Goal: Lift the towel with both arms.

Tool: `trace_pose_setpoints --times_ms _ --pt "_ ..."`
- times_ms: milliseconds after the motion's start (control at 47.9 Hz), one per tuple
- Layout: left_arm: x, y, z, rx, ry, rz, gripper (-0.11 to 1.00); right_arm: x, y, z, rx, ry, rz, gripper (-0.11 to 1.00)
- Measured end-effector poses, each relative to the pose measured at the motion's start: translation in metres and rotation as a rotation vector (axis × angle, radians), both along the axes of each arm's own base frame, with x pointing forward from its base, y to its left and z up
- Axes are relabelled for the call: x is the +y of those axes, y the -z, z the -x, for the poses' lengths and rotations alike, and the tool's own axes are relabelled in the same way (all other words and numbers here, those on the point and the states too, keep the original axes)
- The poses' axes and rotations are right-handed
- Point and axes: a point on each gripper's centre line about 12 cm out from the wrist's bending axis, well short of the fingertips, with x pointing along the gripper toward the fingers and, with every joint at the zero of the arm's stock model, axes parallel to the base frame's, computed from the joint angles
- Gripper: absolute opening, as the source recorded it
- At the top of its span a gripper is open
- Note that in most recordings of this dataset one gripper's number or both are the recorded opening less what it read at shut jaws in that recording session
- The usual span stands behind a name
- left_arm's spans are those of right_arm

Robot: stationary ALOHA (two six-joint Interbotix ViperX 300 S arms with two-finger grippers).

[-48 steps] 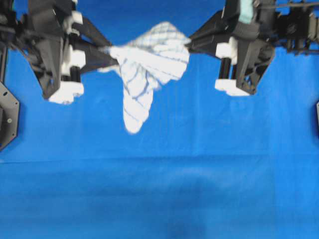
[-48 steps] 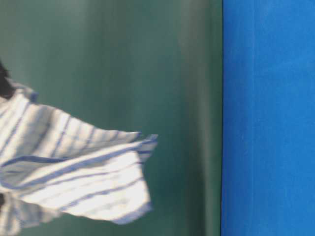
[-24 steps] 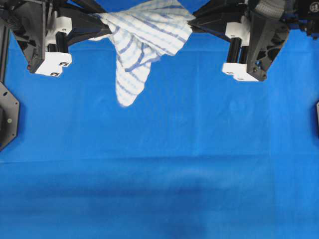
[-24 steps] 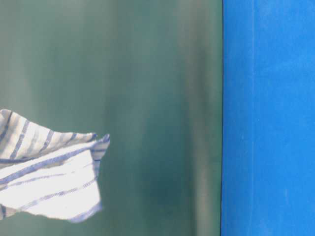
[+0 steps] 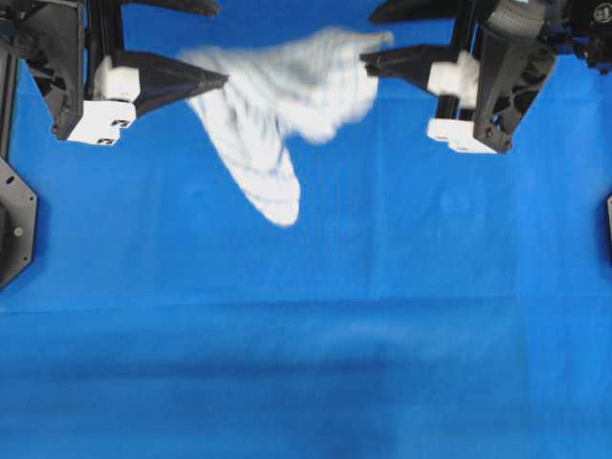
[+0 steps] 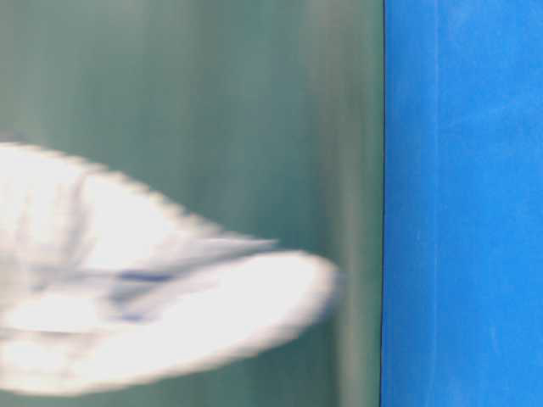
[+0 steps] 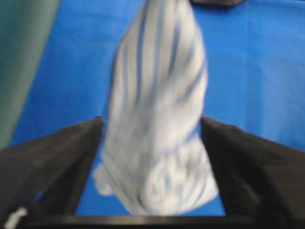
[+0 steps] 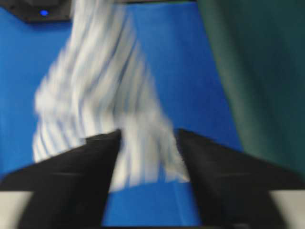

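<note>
No writing readable. Towel [image 5: 287,105] (blurred) between left gripper [image 7: 151,143] and right gripper [image 8: 147,152], both spread apart; blue cloth [image 5: 306,363] bare below.

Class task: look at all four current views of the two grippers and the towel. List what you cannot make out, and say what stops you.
- Towel, overhead view: motion blur smears its stripes and edges.
- Towel, table-level view: blurred, and cut off by the left edge.
- Left gripper, overhead view: its upper finger is cut by the top edge.
- Right gripper, right wrist view: blur hides whether the towel touches its fingers.
</note>
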Motion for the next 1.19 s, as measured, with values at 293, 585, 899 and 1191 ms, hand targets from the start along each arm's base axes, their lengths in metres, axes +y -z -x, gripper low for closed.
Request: trace_pose_setpoints --times_ms 293,585,899,1191 --pt "-0.003 0.027 0.003 0.042 0.006 0.010 0.92 -0.003 0.013 0.001 0.034 0.024 0.002 0.64" --pt "-0.027 0.095 -0.001 0.132 0.077 0.034 0.92 -0.001 0.073 -0.001 0.104 0.042 -0.060 0.64" --pt "-0.039 0.175 -0.003 0.170 0.075 0.104 0.92 0.008 0.158 -0.010 0.120 0.010 -0.142 0.64" --pt "-0.044 0.249 -0.003 0.209 0.049 0.171 0.92 0.011 0.228 -0.029 0.171 -0.015 -0.198 0.64"
